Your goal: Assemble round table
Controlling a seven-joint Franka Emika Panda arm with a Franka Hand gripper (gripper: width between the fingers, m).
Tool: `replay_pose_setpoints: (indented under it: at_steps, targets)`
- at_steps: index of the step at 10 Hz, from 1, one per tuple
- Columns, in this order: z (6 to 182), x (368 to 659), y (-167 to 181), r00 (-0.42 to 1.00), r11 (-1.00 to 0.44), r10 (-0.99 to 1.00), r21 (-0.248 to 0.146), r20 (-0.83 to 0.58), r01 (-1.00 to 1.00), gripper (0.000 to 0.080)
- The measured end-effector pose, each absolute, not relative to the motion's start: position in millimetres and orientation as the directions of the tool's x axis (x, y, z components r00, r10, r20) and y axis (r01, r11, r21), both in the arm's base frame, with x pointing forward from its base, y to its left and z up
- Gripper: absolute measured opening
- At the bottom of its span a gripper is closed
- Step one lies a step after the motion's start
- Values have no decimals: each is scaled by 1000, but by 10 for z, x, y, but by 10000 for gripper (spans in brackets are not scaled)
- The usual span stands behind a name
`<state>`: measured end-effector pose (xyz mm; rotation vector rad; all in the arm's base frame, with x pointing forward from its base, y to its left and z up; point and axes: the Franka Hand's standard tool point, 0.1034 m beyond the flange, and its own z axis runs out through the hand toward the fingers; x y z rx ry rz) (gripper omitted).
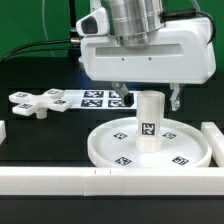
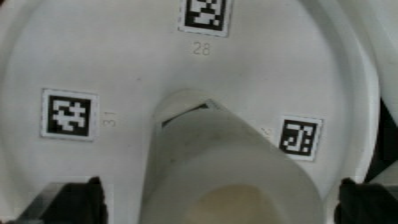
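A short white cylinder [image 1: 148, 122] stands upright at the centre of a large rimmed white disc [image 1: 100, 152]. The cylinder's long axis is vertical and its top end points up toward the claw. A black-and-white tag on its side faces the exterior camera. The disc lies flat on the dark tabletop [image 1: 40, 140], with square tags spaced around its face.

The claw [image 1: 148, 97] hangs directly above the disc's centre. Its two fingers [image 1: 120, 95] are spread wide, one on each side of the cylinder's upper end. In the wrist view the dark fingertips [image 2: 75, 200] flank the cylinder [image 2: 222, 165], with a narrow gap showing on each side. The claw [image 2: 217, 200] holds nothing, and no contact with the cylinder or the disc [image 2: 125, 60] can be seen.

Off the disc, toward the exterior view's left, a cross-shaped piece [image 1: 35, 103] stands on a short stem on the tabletop. The marker board [image 1: 92, 98] lies behind the disc, to the right of that piece. A long white bar [image 1: 50, 181] lies in front of the disc.
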<state>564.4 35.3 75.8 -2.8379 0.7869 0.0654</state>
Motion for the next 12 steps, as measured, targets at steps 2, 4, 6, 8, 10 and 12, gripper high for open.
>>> replay_pose_setpoints:
  at_steps: [2,4,6,8,10,12]
  targets:
    - [757,5644,351,920,-901,-385,-187,-70,-392,649]
    - [778,5642,357,982,-971,-179,-153,-51,-185,649]
    - [785,5649,355,999,-988,45,-150,-18,41,649]
    - [788,5648,362,980,-969,201,-147,2,199,649]
    - [785,5647,346,944,-933,330,-144,21,330,649]
    - [767,5648,356,832,-825,553,-106,43,554,649]
